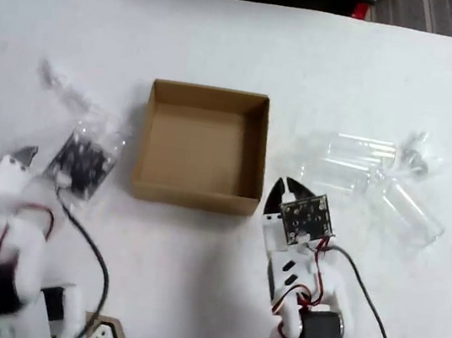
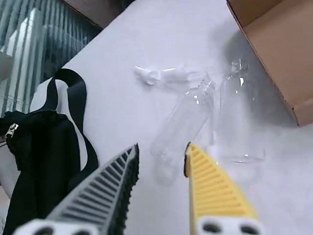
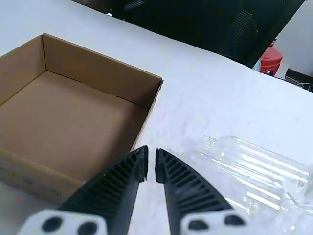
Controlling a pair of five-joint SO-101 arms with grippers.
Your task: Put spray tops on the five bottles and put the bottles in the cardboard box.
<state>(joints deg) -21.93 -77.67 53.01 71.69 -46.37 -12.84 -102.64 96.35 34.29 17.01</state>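
While the cardboard box (image 1: 195, 192) sits empty and bottles (image 1: 378, 179) lie topless at frame right, I judge nothing done yet. My left claw (image 2: 161, 147) is open, my right claw (image 3: 151, 151) all but closed, both empty.

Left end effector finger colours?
Left end effector: one finger grey, one yellow. Best in left wrist view.

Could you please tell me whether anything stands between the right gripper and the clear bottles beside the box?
Nothing visible does. The right gripper hangs by a corner of the cardboard box, and bare table lies between it and the clear bottles.
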